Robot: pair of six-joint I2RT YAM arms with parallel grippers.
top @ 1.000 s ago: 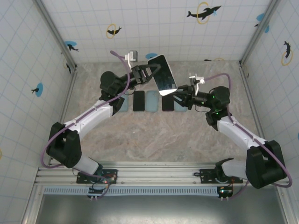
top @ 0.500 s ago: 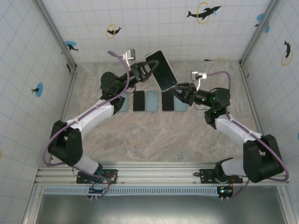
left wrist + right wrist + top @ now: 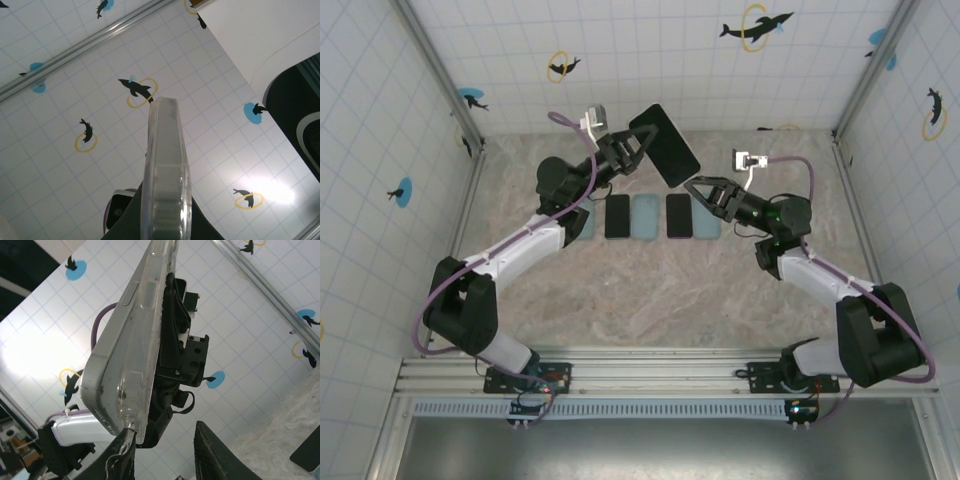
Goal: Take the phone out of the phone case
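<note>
phone: black slab phone in clear plastic case (image 3: 665,145), aloft over table (image 3: 650,290) | left end effector (image 3: 623,150): clenched on it | long axis: slants toward right end effector (image 3: 700,190), just beside free lower corner, jaws parted, empty

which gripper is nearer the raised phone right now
Left. The left gripper is clamped on the phone, holding it up; the right gripper is open just below its lower corner, contact unclear.

one cased phone (image 3: 665,143), two black phones (image 3: 617,215), three pale blue cases (image 3: 646,215)
</note>
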